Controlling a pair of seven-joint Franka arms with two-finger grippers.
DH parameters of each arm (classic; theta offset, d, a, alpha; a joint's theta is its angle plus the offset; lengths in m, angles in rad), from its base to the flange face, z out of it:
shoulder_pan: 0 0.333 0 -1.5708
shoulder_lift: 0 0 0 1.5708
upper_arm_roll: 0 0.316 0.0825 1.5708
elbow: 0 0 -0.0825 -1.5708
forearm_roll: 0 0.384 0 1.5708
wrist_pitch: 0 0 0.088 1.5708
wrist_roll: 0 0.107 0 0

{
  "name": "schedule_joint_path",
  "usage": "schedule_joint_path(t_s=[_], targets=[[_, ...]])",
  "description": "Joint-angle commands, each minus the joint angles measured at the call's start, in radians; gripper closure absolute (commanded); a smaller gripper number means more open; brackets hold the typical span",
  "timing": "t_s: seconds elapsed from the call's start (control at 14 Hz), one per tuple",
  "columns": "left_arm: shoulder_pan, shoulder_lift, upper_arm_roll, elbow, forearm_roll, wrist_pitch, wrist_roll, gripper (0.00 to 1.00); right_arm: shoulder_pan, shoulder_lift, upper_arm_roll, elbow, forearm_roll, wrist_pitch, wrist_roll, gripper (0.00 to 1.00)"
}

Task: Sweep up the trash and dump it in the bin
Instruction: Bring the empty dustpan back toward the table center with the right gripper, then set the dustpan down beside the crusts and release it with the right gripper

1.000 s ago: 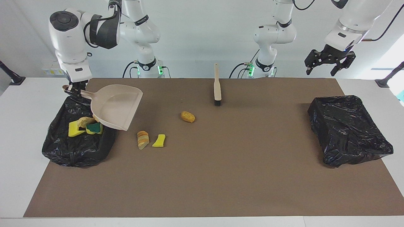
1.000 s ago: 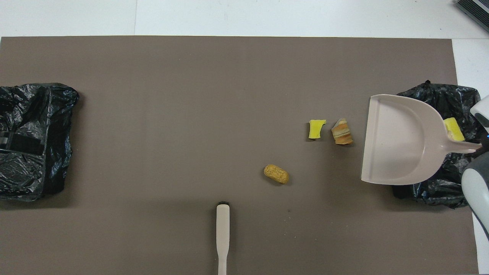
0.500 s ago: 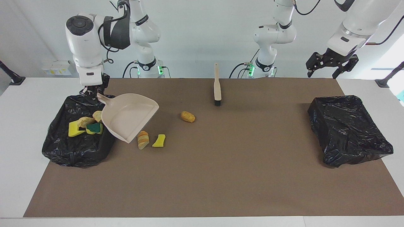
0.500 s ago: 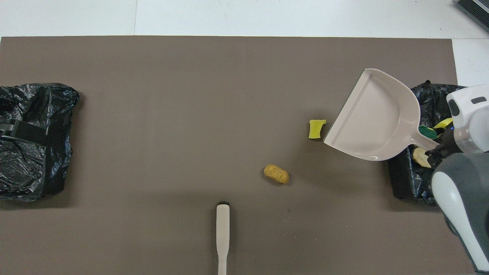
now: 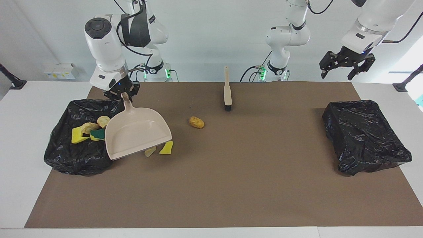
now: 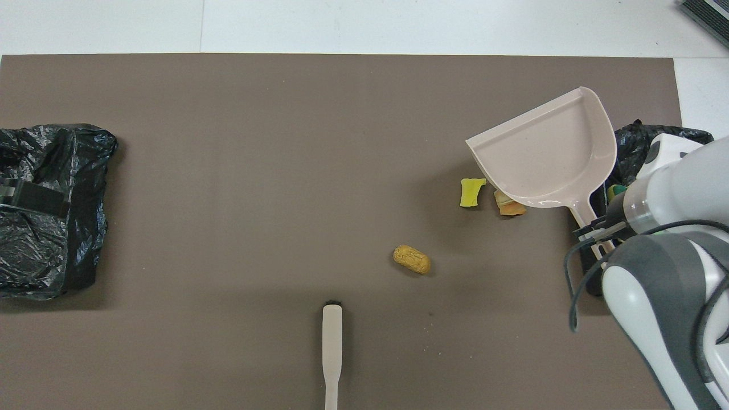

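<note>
Right hand [image 5: 125, 95] is pinching the dustpan [image 5: 137, 134] handle, pan hanging over two scraps [image 5: 166, 147] beside the bin [image 5: 66, 155] holding four more. Bread chunk [image 5: 196, 122] is lying mid-table near the brush [image 5: 227, 91]. Left hand [image 5: 345, 64] is waiting spread.

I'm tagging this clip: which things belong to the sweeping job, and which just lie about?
Job:
scraps on the mat
scraps in the bin
bin
dustpan, held by right gripper
brush

Lying about:
second bin, under the waiting left gripper
</note>
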Motion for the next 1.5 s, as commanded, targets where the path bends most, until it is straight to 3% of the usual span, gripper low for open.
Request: schedule_joint_path(t_s=[0.0, 0.5, 0.79, 1.14, 1.43], targets=[[-0.003, -0.003, 0.002, 0.011, 0.005, -0.012, 0.015, 0.0, 0.073, 0.058, 0.001, 0.044, 0.05, 0.0, 0.169, 1.0], [0.005, -0.003, 0.004, 0.009, 0.005, -0.012, 0.005, 0.0, 0.298, 0.227, 0.001, 0.17, 0.225, 0.098, 0.609, 1.0], [0.0, -0.003, 0.002, 0.009, 0.005, -0.006, 0.002, 0.0, 0.439, 0.374, 0.001, 0.266, 0.219, 0.163, 0.832, 1.0], [-0.004, -0.003, 0.002, 0.009, 0.005, 0.003, 0.014, 0.0, 0.546, 0.587, -0.001, 0.435, 0.205, 0.242, 0.981, 1.0], [-0.006, -0.003, 0.001, 0.009, 0.005, 0.003, 0.012, 0.0, 0.553, 0.671, -0.001, 0.481, 0.19, 0.281, 0.972, 1.0]])
